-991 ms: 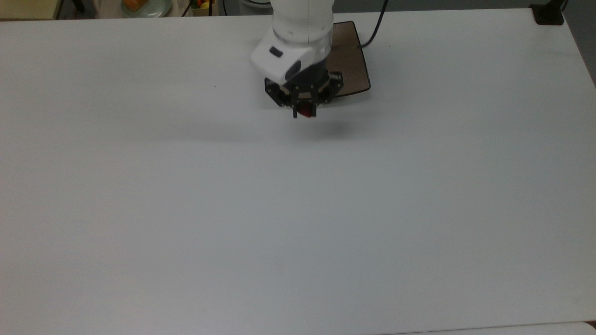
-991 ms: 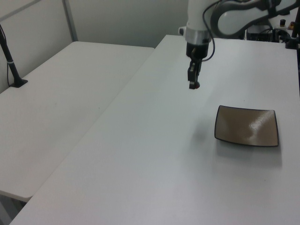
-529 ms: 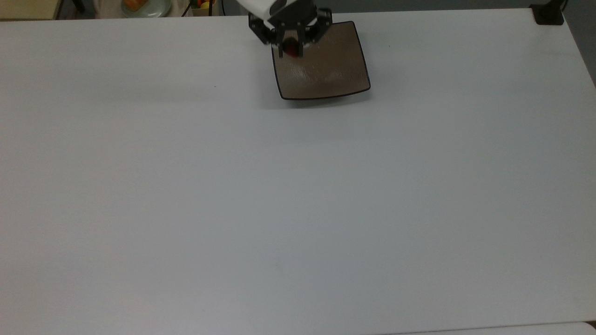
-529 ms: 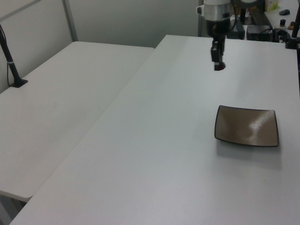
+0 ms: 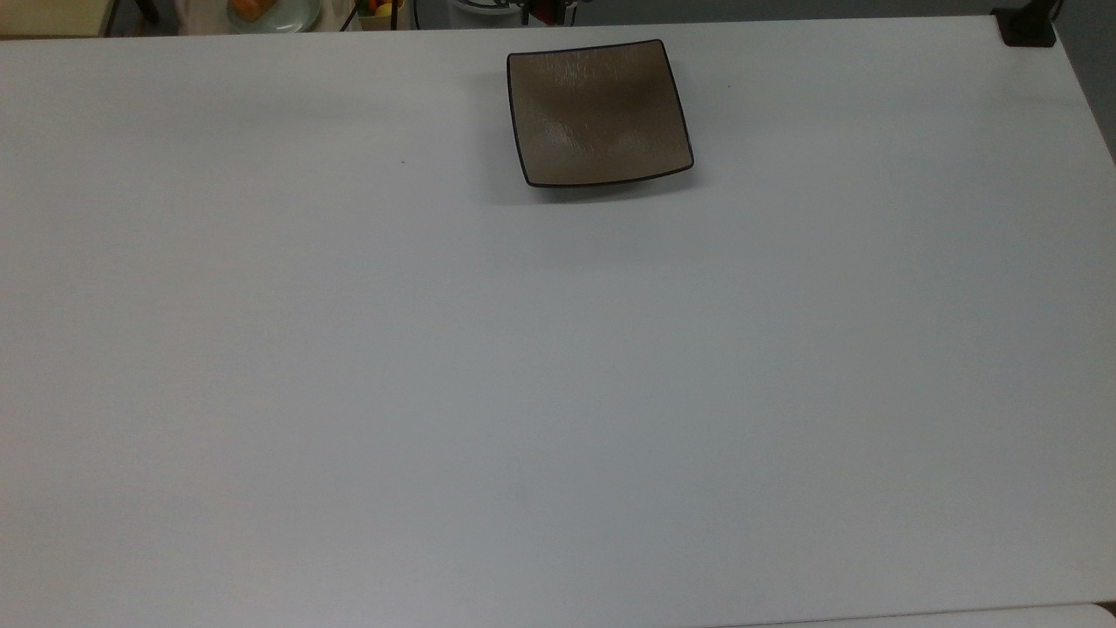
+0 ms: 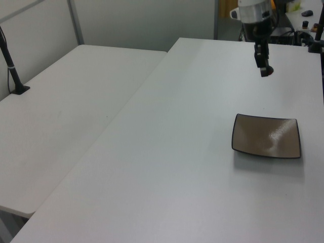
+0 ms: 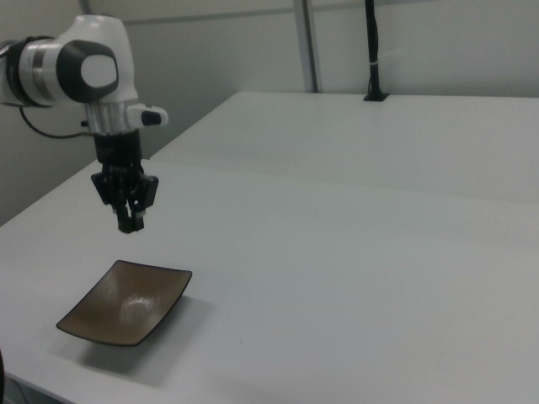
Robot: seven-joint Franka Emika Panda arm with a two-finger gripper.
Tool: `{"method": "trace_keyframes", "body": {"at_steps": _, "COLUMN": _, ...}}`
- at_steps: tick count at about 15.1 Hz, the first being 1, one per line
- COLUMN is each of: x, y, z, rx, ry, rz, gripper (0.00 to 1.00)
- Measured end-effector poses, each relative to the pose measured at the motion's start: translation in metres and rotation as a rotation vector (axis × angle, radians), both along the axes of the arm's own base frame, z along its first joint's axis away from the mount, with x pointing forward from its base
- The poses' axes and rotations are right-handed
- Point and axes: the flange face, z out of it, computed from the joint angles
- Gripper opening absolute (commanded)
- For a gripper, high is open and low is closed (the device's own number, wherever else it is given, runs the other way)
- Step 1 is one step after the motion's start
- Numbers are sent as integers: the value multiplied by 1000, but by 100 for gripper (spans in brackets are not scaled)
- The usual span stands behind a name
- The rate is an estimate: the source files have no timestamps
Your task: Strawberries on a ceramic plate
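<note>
The ceramic plate [image 5: 600, 113] [image 6: 267, 136] [image 7: 126, 301] is square, glossy brown with a thin dark rim, and lies bare near the table's far edge in the top view. My gripper [image 5: 547, 9] [image 6: 265, 71] [image 7: 130, 222] hangs well above the table, over the plate's far edge in the top view. In the left view it is above and beyond the plate. A bit of the red strawberry [image 5: 547, 11] shows between its fingers at the top view's upper edge, and the gripper is shut on it.
A pale round plate with orange food [image 5: 272, 10] sits past the table's far edge. A black mount [image 5: 1027, 26] stands at the top view's far right corner. A second white table [image 6: 76, 101] adjoins, with a black post [image 6: 12, 66] on it.
The gripper has carried the strawberry from the plate's near side, across the plate, to its far edge, and has risen higher. The plate has not moved.
</note>
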Motion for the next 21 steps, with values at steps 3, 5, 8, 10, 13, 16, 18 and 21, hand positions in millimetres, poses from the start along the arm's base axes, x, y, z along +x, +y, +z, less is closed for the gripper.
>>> {"method": "trace_keyframes", "body": {"at_steps": 3, "x": -16, "y": 1, "z": -28, "rx": -6, "ry": 62, "rz": 3, "gripper": 14}}
{"method": "trace_keyframes", "body": {"at_steps": 5, "x": -19, "y": 3, "z": -47, "rx": 19, "ry": 75, "rz": -5, "gripper": 14}}
{"method": "trace_keyframes", "body": {"at_steps": 8, "x": -24, "y": 11, "z": -86, "rx": 37, "ry": 47, "rz": -7, "gripper": 14}}
{"method": "trace_keyframes", "body": {"at_steps": 10, "x": -28, "y": 23, "z": -112, "rx": 35, "ry": 5, "rz": -25, "gripper": 14}}
{"method": "trace_keyframes", "body": {"at_steps": 13, "x": -36, "y": 39, "z": -142, "rx": 37, "ry": -56, "rz": -43, "gripper": 14}}
{"method": "trace_keyframes", "body": {"at_steps": 16, "x": -39, "y": 51, "z": -167, "rx": 45, "ry": -102, "rz": -63, "gripper": 20}}
{"method": "trace_keyframes", "body": {"at_steps": 18, "x": -38, "y": 56, "z": -180, "rx": 52, "ry": -119, "rz": -69, "gripper": 39}}
{"method": "trace_keyframes", "body": {"at_steps": 21, "x": -37, "y": 58, "z": -187, "rx": 53, "ry": -116, "rz": -70, "gripper": 77}}
